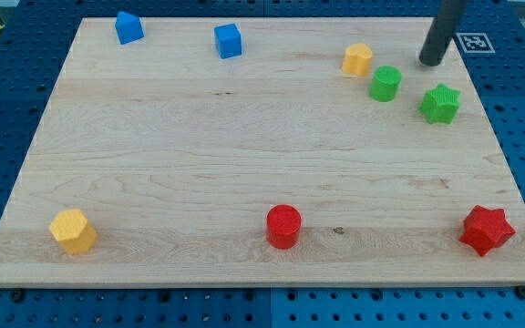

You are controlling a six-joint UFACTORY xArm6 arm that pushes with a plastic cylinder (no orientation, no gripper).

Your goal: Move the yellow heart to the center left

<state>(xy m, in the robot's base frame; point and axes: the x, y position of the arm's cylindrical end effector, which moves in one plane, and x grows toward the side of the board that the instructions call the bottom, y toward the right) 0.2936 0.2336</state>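
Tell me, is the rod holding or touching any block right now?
Nothing is held. My tip rests on the board near the view's top right, apart from every block; the closest are the green cylinder and green star.

my tip [432, 62] top right, near green cylinder [386, 83], yellow heart [358, 59]
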